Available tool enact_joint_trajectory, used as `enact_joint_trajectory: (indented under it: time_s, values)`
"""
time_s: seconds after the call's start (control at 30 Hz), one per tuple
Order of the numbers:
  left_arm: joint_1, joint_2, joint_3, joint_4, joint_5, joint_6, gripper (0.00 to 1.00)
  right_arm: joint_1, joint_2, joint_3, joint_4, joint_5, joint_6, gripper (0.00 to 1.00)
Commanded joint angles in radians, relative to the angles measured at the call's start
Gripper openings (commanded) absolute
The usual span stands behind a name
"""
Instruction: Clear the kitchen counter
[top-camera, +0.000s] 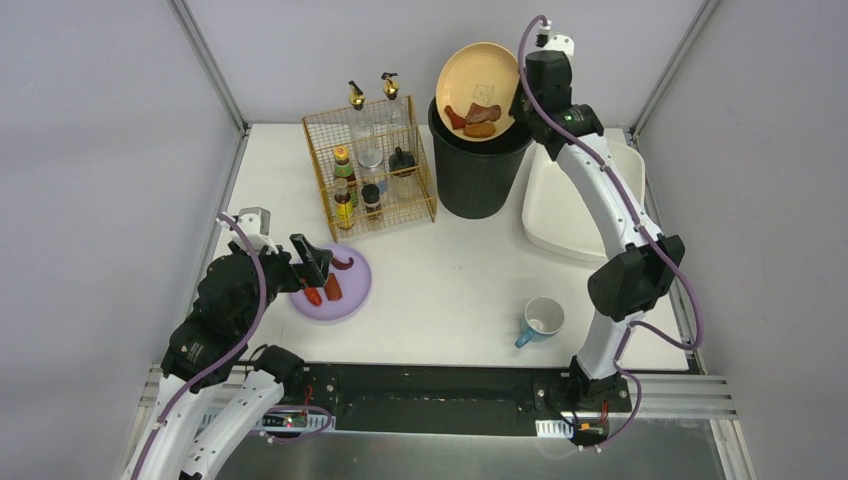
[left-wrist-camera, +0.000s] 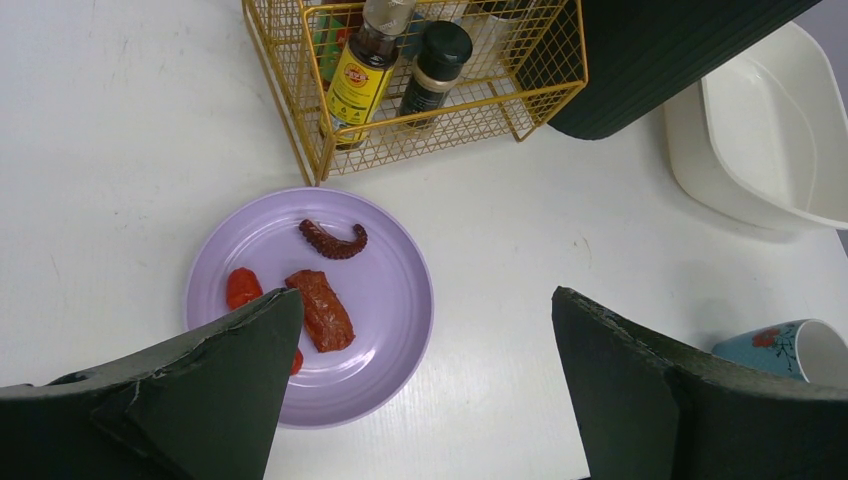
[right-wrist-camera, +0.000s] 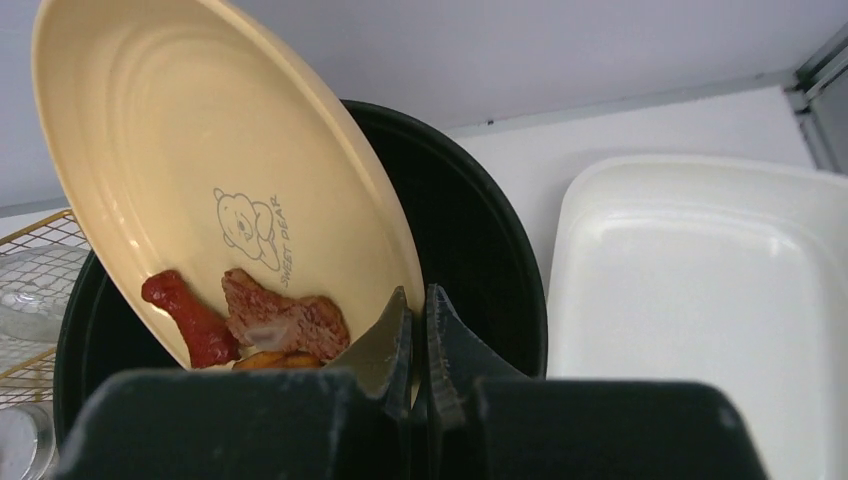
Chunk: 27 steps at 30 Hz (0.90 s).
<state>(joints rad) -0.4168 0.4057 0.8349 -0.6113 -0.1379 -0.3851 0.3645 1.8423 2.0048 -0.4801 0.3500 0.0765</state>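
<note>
The white kitchen counter (top-camera: 450, 290) holds a purple plate (top-camera: 352, 296) with red and brown food pieces at the left. My left gripper (top-camera: 318, 262) is open high above that plate (left-wrist-camera: 390, 340). My right gripper (top-camera: 520, 108) is shut on the rim of a yellow plate (top-camera: 480, 70), tilted steeply over a black bin (top-camera: 480, 175). In the right wrist view the yellow plate (right-wrist-camera: 200, 170) still carries food pieces (right-wrist-camera: 280, 320) at its low edge above the bin (right-wrist-camera: 470, 250).
A gold wire rack (top-camera: 372, 165) of bottles stands at the back left beside the bin. A white plastic tub (top-camera: 575, 205) lies at the right behind the right arm. A blue mug (top-camera: 542, 320) lies near the front right.
</note>
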Motion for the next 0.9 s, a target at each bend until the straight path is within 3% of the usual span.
enact_joint_trajectory:
  time_s: [0.0,0.17,0.5,0.87]
  values:
    - [0.013,-0.001,-0.003,0.017,0.01,-0.004,1.0,0.059,-0.097,-0.018,0.201,0.137,-0.191,0.0]
    - [0.013,-0.002,-0.003,0.017,0.01,-0.005,1.0,0.102,-0.101,-0.045,0.274,0.229,-0.325,0.0]
    - [0.013,0.002,-0.003,0.016,0.012,-0.003,1.0,0.184,-0.096,-0.199,0.632,0.388,-0.697,0.0]
    - [0.013,0.009,-0.003,0.016,0.013,-0.003,1.0,0.293,-0.099,-0.407,1.178,0.381,-1.198,0.0]
